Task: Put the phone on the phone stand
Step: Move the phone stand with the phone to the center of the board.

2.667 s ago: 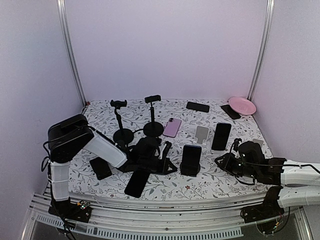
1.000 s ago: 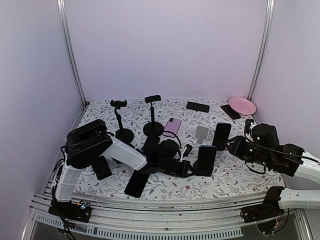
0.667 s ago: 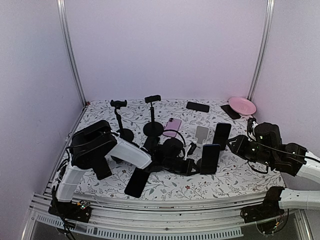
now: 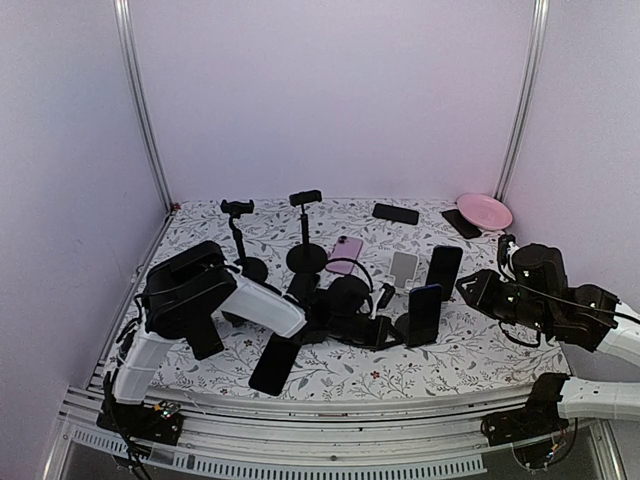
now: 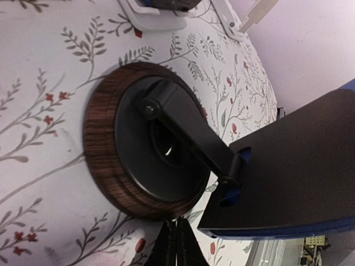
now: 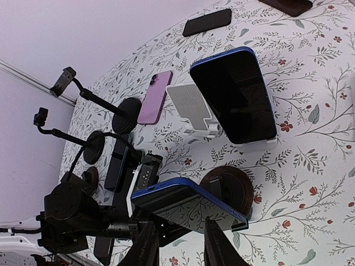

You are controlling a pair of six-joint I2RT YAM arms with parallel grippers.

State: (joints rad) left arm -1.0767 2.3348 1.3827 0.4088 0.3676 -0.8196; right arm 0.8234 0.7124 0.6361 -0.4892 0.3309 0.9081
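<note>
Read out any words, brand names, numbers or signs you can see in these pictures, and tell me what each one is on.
No text can be read in any view.
The blue phone on the wooden-based stand: screen dark, no wording.
The second blue phone: screen dark, nothing written.
The pink phone: any logo too small to read.

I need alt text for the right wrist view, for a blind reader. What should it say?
A blue phone rests tilted on a round wooden stand on a floral table. Behind it, a second phone leans on a white stand.
</note>
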